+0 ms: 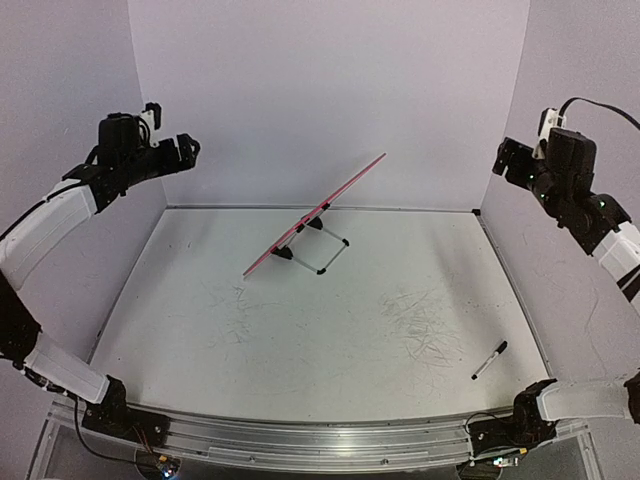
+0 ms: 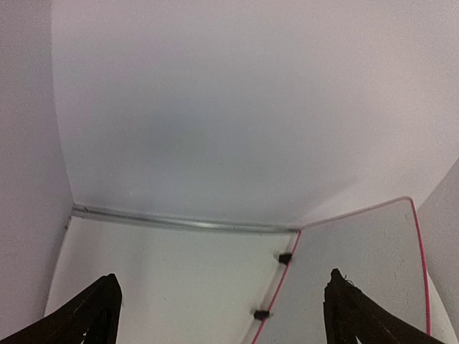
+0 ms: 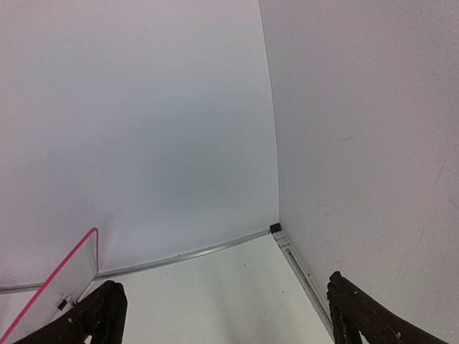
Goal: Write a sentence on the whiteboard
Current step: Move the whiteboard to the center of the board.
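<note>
Left gripper (image 2: 222,315) and right gripper (image 3: 226,315) hang raised, jaws apart and empty, while the slim black marker pen (image 1: 489,360) lies diagonally on the right gripper's side.

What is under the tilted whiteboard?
A wire stand and black clip feet, resting on the table. The strip of table behind the whiteboard is bare.

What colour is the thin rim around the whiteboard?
Red-pink. The rim of the whiteboard shows best in the left wrist view.
</note>
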